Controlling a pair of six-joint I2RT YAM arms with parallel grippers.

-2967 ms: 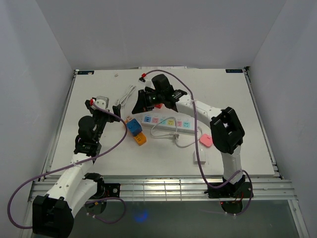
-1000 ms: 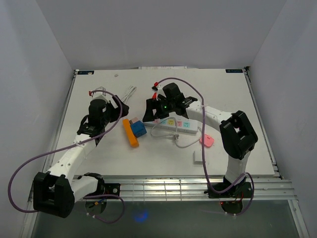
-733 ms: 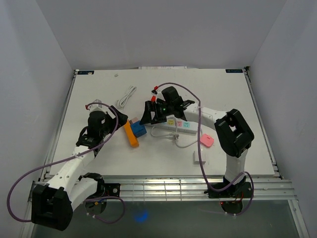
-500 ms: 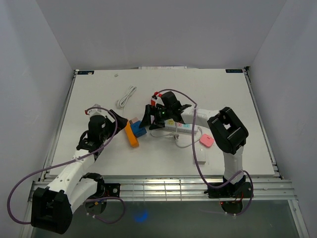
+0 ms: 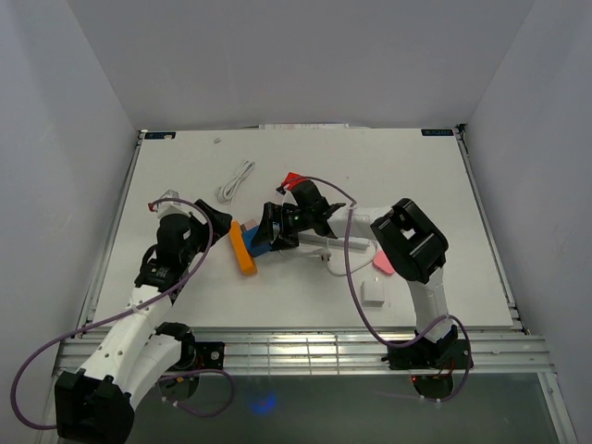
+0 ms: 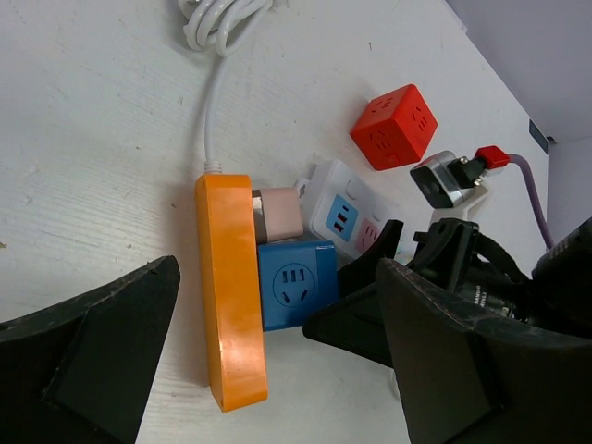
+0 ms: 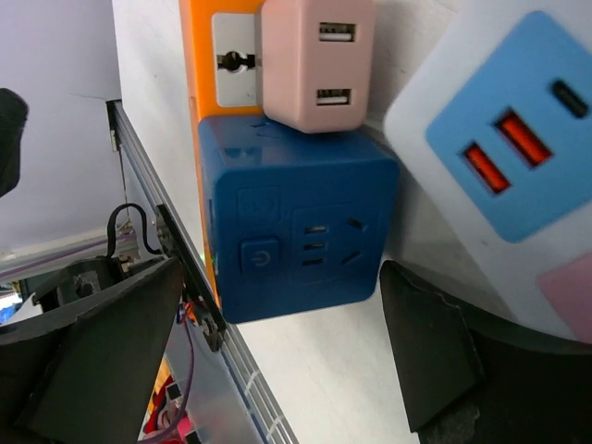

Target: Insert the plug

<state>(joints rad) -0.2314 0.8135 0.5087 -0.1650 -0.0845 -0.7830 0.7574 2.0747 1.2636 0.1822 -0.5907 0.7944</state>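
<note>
blue plug cube (image 7: 296, 217) touches orange strip (image 7: 198, 111); right gripper (image 7: 280, 268), spread and empty, may shove it askew when closing; left gripper (image 6: 277, 268) spread too.

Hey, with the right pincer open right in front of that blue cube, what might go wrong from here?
1. The blue cube sits tight against the pink charger and the white strip, so a finger of the right pincer may catch a neighbour instead of gripping cleanly.
2. The orange strip seems to lie loose on the table; a sideways push would likely slide it, and the cube with it.
</note>
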